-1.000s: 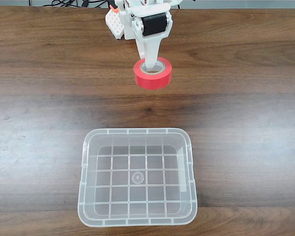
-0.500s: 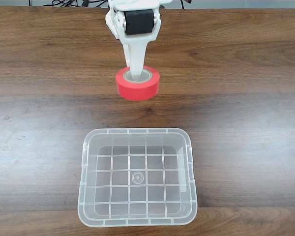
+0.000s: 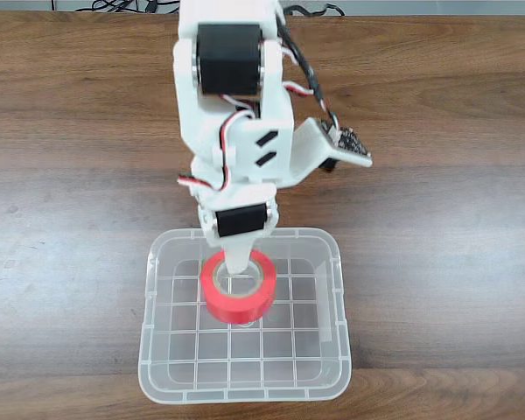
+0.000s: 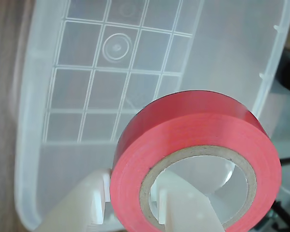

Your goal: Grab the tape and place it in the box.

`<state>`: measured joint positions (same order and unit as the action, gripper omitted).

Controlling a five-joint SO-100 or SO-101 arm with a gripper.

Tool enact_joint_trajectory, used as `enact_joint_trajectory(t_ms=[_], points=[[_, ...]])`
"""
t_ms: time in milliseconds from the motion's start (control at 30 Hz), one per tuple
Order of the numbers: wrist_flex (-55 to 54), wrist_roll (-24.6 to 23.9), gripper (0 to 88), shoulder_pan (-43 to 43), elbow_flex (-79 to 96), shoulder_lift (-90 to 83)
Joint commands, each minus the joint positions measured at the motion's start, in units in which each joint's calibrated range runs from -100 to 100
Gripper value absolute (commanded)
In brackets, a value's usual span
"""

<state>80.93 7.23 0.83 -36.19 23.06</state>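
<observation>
On the dark wood-grain table, the clear box sits at lower centre, and above its grid floor the gripper clamps the red tape, carried down-frame from the table's far edge.

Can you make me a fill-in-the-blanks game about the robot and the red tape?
1. The gripper is holding a roll of tape whose color is ____.
2. In the fixed view, the tape hangs over the clear plastic ____.
3. One white finger pokes through the tape's ____.
4. The bottom of the box has a pattern of ____.

Missing words: red; box; hole; squares
</observation>
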Motion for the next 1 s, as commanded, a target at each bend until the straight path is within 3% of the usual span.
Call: enact_joint_trajectory(t_ms=[0, 333, 533, 967], points=[[-1.31, -0.27, 3.9, -0.02, -15.19, 7.43], [-1.05, -0.22, 4.2, 0.71, -17.38, 13.7], [-0.88, 0.1, 16.3, 0.71, -17.2, 13.78], [-0.45, 0.15, 16.7, 0.05, -17.29, 12.98]])
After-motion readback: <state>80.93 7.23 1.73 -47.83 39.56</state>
